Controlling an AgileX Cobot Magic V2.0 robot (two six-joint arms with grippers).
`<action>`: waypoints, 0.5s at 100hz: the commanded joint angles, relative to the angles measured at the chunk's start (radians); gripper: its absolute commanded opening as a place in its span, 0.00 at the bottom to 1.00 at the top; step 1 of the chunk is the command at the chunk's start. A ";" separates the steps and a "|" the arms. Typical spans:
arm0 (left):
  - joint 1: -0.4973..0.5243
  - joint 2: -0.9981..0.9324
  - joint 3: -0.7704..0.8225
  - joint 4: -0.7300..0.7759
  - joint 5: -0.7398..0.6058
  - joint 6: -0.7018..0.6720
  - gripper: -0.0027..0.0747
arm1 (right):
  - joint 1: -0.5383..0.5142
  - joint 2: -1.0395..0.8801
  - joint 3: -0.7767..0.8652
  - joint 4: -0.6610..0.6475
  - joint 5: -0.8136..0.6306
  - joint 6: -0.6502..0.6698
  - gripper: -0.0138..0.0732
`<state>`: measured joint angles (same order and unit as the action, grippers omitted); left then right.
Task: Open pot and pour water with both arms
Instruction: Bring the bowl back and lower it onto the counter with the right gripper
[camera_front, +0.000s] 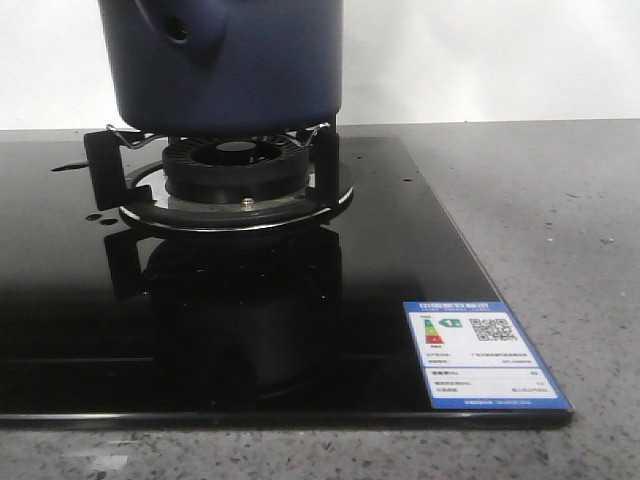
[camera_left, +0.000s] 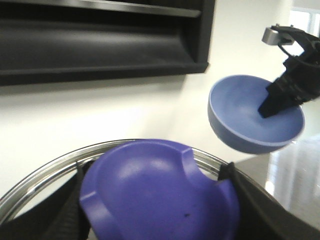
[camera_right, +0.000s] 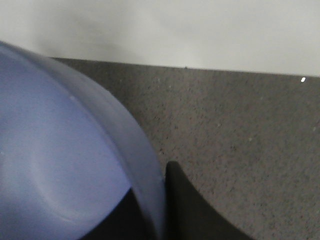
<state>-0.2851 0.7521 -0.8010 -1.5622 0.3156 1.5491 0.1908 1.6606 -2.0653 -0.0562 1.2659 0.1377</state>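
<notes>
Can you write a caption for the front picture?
A dark blue pot sits on the stove's burner, above the shiny black cooktop.

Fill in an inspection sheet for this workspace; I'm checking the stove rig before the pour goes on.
Surface: black glass cooktop set in a grey speckled countertop.
Job's things: navy pot on the burner stand, its top out of frame; lid with a metal rim, held up.
Clutter: energy label on the cooktop's front right corner.
Grippers: left fingers clamp the lid; right gripper holds a periwinkle bowl by its rim, in the air.
Cables: nothing clearly seen.
Surroundings: white wall; black range hood.
</notes>
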 joint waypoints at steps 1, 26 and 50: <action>-0.022 0.038 -0.065 -0.045 0.024 0.020 0.35 | -0.122 -0.081 0.048 0.171 0.052 -0.069 0.11; -0.061 0.196 -0.166 -0.069 0.047 0.020 0.35 | -0.253 -0.206 0.431 0.195 0.029 -0.111 0.11; -0.114 0.364 -0.247 -0.067 0.068 0.056 0.35 | -0.254 -0.307 0.771 0.197 -0.108 -0.118 0.11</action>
<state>-0.3802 1.0836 -0.9912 -1.5839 0.3537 1.5767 -0.0590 1.4232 -1.3580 0.1234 1.2355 0.0346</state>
